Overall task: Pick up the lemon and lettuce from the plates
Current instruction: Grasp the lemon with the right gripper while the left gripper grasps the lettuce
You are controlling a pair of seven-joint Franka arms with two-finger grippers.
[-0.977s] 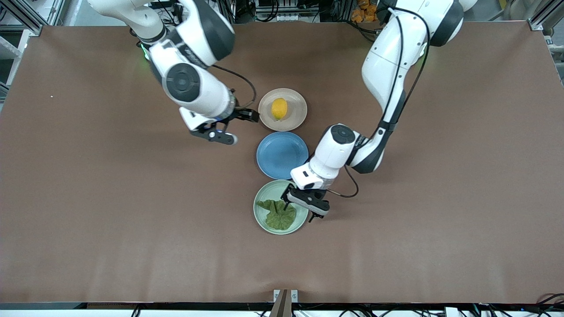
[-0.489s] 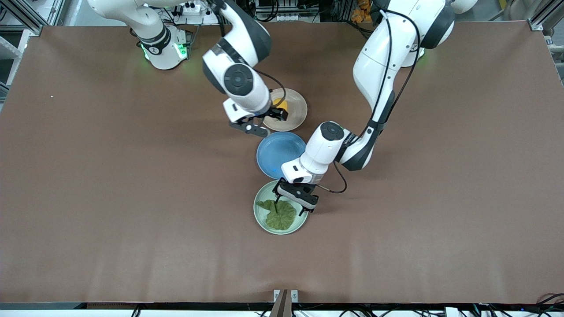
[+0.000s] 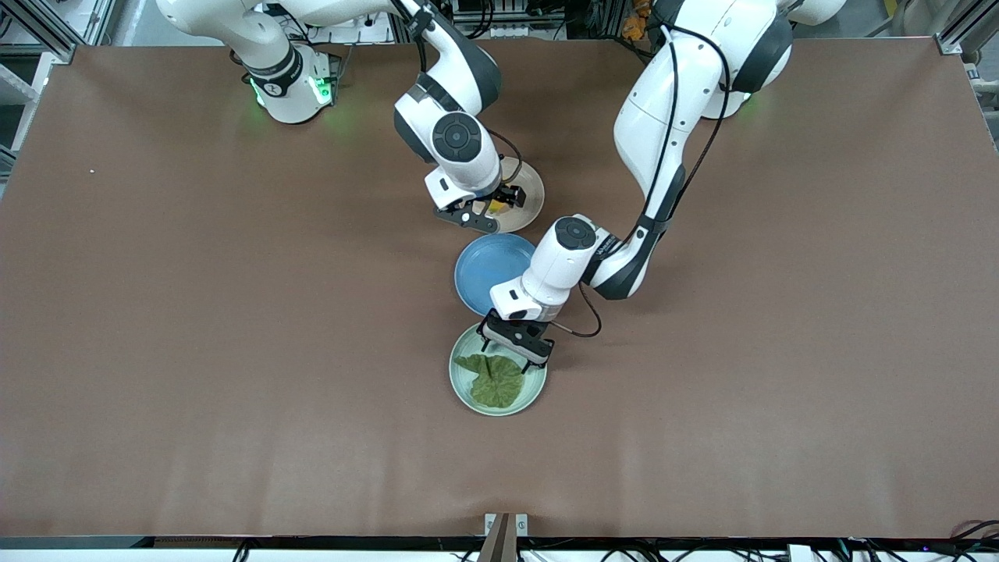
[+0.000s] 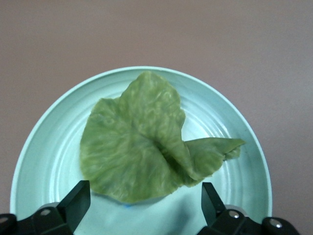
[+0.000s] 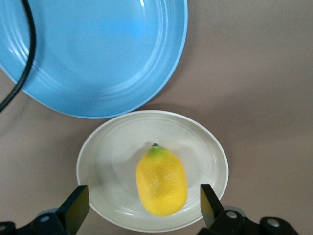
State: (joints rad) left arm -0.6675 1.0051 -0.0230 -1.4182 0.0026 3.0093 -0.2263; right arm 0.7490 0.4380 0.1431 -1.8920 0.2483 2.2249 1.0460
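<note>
The yellow lemon (image 5: 161, 181) lies on the cream plate (image 5: 107, 161), farthest from the front camera; there only a sliver of it (image 3: 497, 206) shows under my right gripper (image 3: 499, 204) on that plate (image 3: 531, 195). The right gripper (image 5: 142, 208) is open above the lemon, a finger on each side. The green lettuce (image 3: 493, 378) lies on the mint plate (image 3: 460, 382), nearest the front camera. My left gripper (image 3: 509, 361) is open just above the leaf's edge; in the left wrist view the lettuce (image 4: 142, 142) fills the plate (image 4: 44, 147) ahead of the open gripper (image 4: 144, 208).
An empty blue plate (image 3: 484, 269) sits between the two plates, also in the right wrist view (image 5: 98, 54). A black cable (image 5: 19, 63) crosses it there. Bare brown table surrounds the plates.
My right gripper has swung from beside the cream plate to above the lemon and come down. My left gripper has moved farther over the mint plate, above the lettuce.
</note>
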